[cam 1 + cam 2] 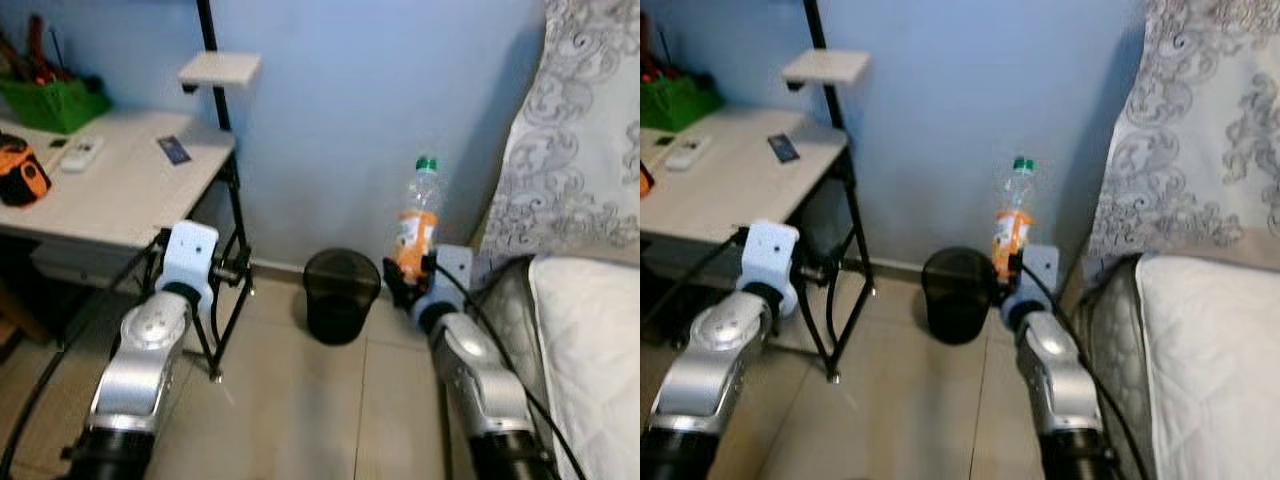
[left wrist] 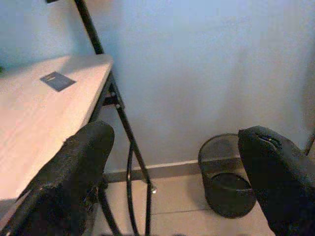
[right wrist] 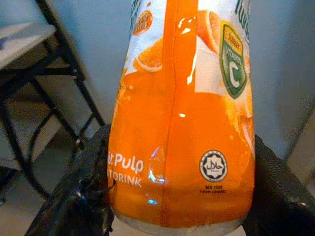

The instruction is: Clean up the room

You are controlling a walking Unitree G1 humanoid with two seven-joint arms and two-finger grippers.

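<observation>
A clear plastic bottle (image 1: 419, 222) with an orange label and a green cap stands upright in my right gripper (image 1: 408, 282), which is shut on its lower part. Up close in the right wrist view, the orange label (image 3: 182, 113) sits between the two black fingers (image 3: 74, 196). A black mesh waste bin (image 1: 341, 295) stands on the floor against the blue wall, just to the left of the held bottle. My left gripper (image 2: 182, 177) is open with nothing between its fingers, held up by the desk's right end; its wrist view looks at the bin (image 2: 229, 182).
A white desk (image 1: 120, 190) on black legs stands at the left, carrying a green basket (image 1: 55, 100), a remote (image 1: 80, 153), a dark card (image 1: 174, 150) and an orange-black object (image 1: 20, 172). A bed (image 1: 590, 350) with a plain white mattress lies at the right. Tiled floor lies between them.
</observation>
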